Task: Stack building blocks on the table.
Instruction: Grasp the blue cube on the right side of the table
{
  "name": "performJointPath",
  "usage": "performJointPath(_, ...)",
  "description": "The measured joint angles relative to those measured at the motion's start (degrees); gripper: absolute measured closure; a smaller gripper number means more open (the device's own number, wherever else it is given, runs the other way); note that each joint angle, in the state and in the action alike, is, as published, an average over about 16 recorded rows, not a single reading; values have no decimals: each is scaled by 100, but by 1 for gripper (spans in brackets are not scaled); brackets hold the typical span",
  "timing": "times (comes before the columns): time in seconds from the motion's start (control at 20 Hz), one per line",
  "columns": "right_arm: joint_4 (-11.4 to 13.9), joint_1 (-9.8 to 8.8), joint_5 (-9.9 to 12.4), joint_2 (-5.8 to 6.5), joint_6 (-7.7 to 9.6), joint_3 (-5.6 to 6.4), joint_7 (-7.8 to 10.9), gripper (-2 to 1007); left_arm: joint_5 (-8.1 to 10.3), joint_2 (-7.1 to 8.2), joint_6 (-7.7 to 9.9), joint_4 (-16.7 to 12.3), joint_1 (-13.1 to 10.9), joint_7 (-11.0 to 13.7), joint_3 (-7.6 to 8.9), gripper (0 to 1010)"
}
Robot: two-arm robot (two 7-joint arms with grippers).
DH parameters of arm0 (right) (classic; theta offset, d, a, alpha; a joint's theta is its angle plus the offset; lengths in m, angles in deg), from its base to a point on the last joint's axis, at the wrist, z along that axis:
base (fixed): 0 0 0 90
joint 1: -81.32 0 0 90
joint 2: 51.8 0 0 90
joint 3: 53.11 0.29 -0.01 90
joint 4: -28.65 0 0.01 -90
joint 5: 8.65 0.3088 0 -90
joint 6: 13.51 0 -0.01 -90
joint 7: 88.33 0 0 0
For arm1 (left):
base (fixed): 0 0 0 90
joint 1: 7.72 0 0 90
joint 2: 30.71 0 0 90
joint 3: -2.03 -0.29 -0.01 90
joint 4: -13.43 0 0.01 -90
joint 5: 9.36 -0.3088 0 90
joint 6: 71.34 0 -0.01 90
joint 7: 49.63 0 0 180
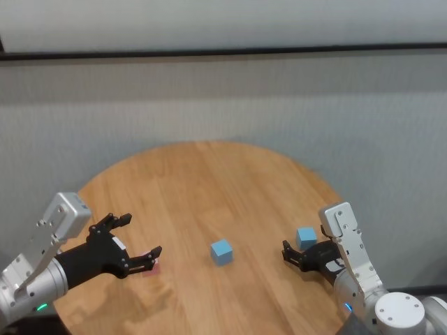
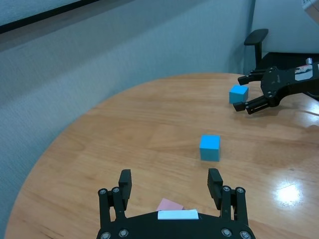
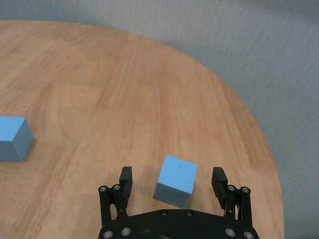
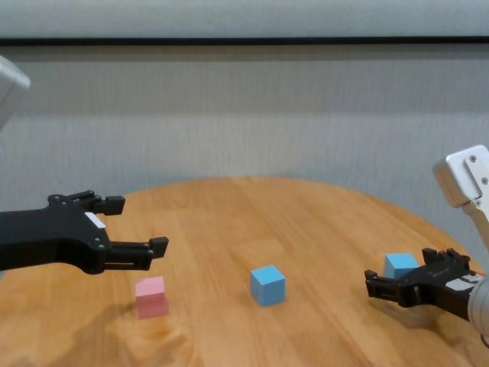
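Three building blocks lie apart on the round wooden table [image 1: 209,181]. The pink block [image 4: 151,297] is at the left. My left gripper [image 4: 137,224] hangs open a little above it, and the pink top [image 2: 169,204] shows just under the palm. One light blue block [image 1: 221,252] sits alone near the middle of the table. The other light blue block [image 3: 175,180] is at the right, between the spread fingers of my open right gripper [image 3: 172,173], which do not touch it. The chest view shows this right gripper [image 4: 397,275] low over the tabletop.
A grey partition wall [image 1: 223,105] stands behind the table. A black office chair [image 2: 256,37] shows past the table's right side. The rounded table edge [image 3: 269,149] runs close beside the right blue block.
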Motion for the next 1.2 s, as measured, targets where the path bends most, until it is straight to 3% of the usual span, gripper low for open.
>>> performJointPath(1.2,-366,102,-83,-321,-345,409,115,2,0,0,0,0,0,0,0,8)
